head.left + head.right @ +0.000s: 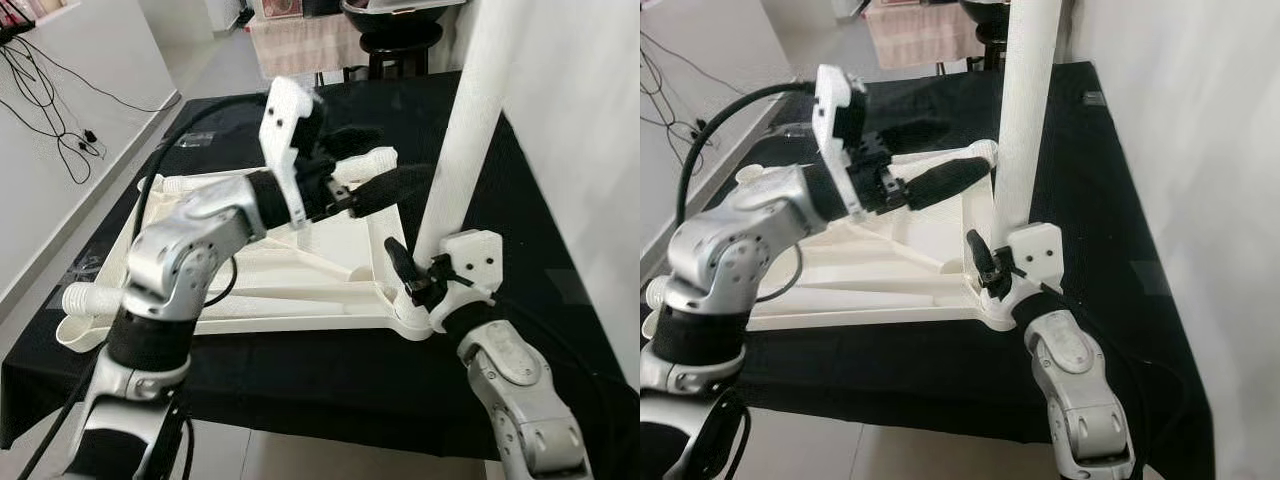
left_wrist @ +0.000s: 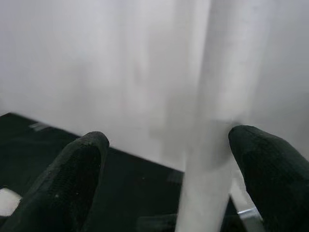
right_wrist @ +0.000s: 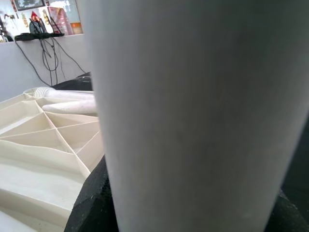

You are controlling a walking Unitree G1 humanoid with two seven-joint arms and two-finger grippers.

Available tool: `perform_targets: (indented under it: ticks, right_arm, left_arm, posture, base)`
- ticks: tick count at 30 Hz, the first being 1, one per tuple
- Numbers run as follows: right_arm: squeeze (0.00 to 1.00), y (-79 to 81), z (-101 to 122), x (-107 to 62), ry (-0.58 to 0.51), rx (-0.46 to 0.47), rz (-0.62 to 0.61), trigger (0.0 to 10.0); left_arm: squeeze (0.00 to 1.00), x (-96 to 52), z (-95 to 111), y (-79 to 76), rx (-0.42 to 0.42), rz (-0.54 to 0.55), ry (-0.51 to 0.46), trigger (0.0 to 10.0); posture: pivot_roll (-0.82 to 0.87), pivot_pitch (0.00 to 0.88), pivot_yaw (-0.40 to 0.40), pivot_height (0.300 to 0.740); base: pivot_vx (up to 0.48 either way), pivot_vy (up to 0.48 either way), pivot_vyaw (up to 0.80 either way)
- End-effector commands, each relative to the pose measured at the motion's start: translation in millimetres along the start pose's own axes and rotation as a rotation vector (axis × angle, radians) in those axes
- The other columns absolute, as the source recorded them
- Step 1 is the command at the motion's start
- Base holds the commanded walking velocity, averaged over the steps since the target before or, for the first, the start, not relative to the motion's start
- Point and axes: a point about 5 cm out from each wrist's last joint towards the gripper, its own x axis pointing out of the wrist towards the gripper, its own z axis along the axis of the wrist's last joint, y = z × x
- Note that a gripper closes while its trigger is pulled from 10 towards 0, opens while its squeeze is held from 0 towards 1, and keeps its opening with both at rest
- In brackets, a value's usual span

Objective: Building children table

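The white leg stands up in the tabletop's corner. The right gripper squeezes its bottom; the left gripper, fingers apart, waits beside. A bump could tip it

The white leg runs off the frame's top above the right pincer — its upper end unseen; that pincer's far finger hides behind it.

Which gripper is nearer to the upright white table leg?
Right. The right gripper grips the upright white table leg at its base; the left gripper hangs open beside it, apart.
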Motion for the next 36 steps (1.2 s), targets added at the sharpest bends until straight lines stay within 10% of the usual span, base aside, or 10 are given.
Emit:
perform_targets:
  ticks: [1, 6, 7, 20, 21, 23, 36]
  right_arm:
    - [0.00, 21.6, -39.2, -2.4, 0.194, 0.035, 0.113, 10.0]
    - [0.00, 23.9, -37.8, -1.4, 0.183, 0.013, 0.134, 10.0]
    - [0.00, 25.2, -37.1, -1.2, 0.179, 0.001, 0.146, 10.0]
    - [0.00, 29.9, -37.1, 1.4, 0.172, -0.051, 0.204, 10.0]
    - [0.00, 29.9, -37.5, 1.6, 0.173, -0.052, 0.208, 10.0]
    - [0.00, 30.3, -38.2, 2.0, 0.176, -0.055, 0.212, 10.0]
    - [0.00, 27.0, -40.6, 3.6, 0.197, -0.008, 0.198, 10.0]
  left_arm:
    - [1.00, 4.9, -3.1, -3.9, -0.025, -0.076, 0.029, 10.0]
    - [0.96, 8.3, -3.4, -6.2, -0.023, -0.118, 0.046, 10.0]
    - [0.00, 8.7, -3.6, -6.6, -0.025, -0.127, 0.050, 10.0]
    - [0.00, 29.2, 3.0, 14.3, 0.097, 0.009, 0.022, 10.0]
    - [0.00, 34.6, 3.2, 14.6, 0.097, 0.017, 0.013, 8.8]
    - [0.00, 43.1, 1.2, 13.4, 0.089, 0.015, 0.003, 0.0]
    - [0.00, 51.1, -8.7, 8.4, 0.044, -0.007, -0.008, 0.0]
  posture:
    - [-0.01, 0.112, 0.132, 0.740]
    - [-0.01, 0.111, 0.131, 0.740]
    - [-0.01, 0.112, 0.132, 0.740]
    - [-0.01, 0.105, 0.118, 0.740]
    - [-0.01, 0.104, 0.118, 0.740]
    - [-0.02, 0.101, 0.120, 0.740]
    - [-0.03, 0.094, 0.122, 0.740]
  base:
    - [0.000, 0.000, 0.00]
    - [0.000, 0.000, 0.00]
    - [0.000, 0.000, 0.00]
    - [0.000, 0.000, 0.00]
    - [0.000, 0.000, 0.00]
    - [0.000, 0.000, 0.00]
    - [0.000, 0.000, 0.00]
